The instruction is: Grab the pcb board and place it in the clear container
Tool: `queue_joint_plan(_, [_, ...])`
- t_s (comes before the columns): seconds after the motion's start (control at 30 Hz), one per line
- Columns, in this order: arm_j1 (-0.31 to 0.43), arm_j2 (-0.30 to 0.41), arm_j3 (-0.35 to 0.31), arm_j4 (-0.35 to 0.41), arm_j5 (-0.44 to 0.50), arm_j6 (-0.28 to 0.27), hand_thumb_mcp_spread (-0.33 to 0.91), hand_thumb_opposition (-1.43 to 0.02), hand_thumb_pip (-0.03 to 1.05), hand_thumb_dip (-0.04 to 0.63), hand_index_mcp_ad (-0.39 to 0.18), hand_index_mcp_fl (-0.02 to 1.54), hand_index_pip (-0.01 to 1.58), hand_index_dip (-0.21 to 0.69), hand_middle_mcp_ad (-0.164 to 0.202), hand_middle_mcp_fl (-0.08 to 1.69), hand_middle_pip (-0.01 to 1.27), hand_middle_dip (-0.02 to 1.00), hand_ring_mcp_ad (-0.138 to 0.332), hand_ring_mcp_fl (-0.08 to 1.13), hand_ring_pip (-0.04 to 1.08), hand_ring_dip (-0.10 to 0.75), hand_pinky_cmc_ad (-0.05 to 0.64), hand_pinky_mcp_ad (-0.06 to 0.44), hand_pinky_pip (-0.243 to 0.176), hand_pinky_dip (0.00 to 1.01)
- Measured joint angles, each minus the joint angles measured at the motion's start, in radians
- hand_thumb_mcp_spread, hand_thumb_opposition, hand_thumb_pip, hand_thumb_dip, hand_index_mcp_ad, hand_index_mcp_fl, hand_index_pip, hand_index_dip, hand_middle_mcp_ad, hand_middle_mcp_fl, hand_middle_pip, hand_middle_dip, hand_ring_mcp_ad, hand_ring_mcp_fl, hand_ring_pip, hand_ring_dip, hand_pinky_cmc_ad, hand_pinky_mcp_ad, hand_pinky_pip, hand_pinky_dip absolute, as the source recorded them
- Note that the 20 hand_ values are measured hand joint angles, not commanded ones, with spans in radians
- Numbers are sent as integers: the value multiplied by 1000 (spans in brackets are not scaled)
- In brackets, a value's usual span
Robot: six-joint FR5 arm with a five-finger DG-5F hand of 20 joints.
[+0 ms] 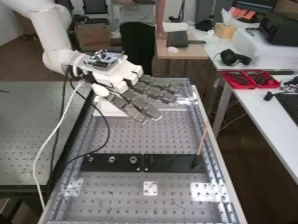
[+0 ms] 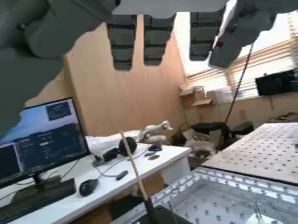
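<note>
Straight, dark grey fingers (image 2: 123, 42) of the hand (image 1: 138, 95) are nearest to the wrist camera. The hand is wide open, its fingers long and a little spread, and it has hold of nothing that I can see. In the high view it is above the far part of the metal bench (image 1: 133, 202), which has many small holes, and its fingertips point toward the bench's right side.

The clear container is on the metal bench, under the hand. About the pcb board, I cannot tell where it is. One circuit board with small parts sits on top of the arm (image 1: 61, 37), just behind the hand.

Across the middle of the bench lie two black bars, end to end. The left bar (image 1: 100, 165) carries round metal pieces, and from the right end of the other bar (image 1: 169, 164) a thin brown stick (image 1: 202, 137) stands up, slightly tilted. A white cable (image 1: 52, 135) hangs down from the arm at the bench's left side, beside a grey table (image 1: 33, 120). On the white desk (image 1: 256, 112) at the right are red trays (image 1: 251, 86) and black headphones (image 1: 233, 57). In the wrist view, a screen (image 2: 50, 135), a keyboard (image 2: 36, 200) and a mouse (image 2: 88, 187) are also on this desk.
</note>
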Motion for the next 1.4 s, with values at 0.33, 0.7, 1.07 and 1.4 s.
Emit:
queue_joint_plan(0.33, [71, -107, 2, 285, 277, -77, 368, -649, 225, 37, -138, 269, 101, 281, -16, 54, 126, 65, 202, 14, 87, -5, 262, 152, -75, 347])
queue_joint_plan(0.7, [96, -169, -34, 580, 415, -230, 415, -675, 246, 35, -169, 311, 101, 356, -14, 56, 129, 89, 202, 12, 89, -5, 265, 152, -75, 330])
queue_joint_plan(1.07, [98, -226, -46, 703, 493, -226, 476, -698, 321, 120, -185, 297, 183, 368, -17, 54, 127, 101, 202, 3, 82, -5, 262, 150, -75, 269])
queue_joint_plan(1.4, [99, -269, -38, 766, 560, -251, 494, -710, 370, 168, -237, 187, 560, 374, -16, 0, 129, 108, 202, 0, 79, -5, 262, 150, -75, 239])
